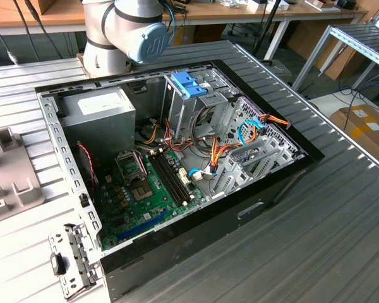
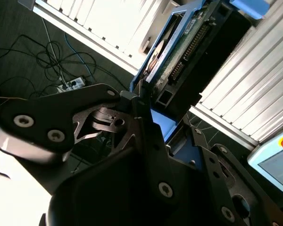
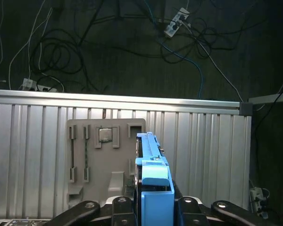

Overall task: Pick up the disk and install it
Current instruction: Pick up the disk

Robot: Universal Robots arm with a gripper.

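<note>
First wrist view: fingers (image 3: 125,209) clamped on the disk (image 3: 154,188), held edge-on with the ribbed desk (image 3: 37,150) beyond.
The grip appears to sit on the blue plastic rails, so the disk may well slip or twist if knocked. In the exterior view, orange and blue cables (image 1: 222,151) crowd the bays toward two o'clock of the open case (image 1: 196,243) — a likely snag — and a tilted disk could jam on entry.

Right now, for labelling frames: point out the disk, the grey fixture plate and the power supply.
disk (image 3: 154,176): first wrist view, blue plastic tab
grey fixture plate (image 3: 104,165): first wrist view, flat middle
power supply (image 1: 96,105): exterior view, stickered top
</note>
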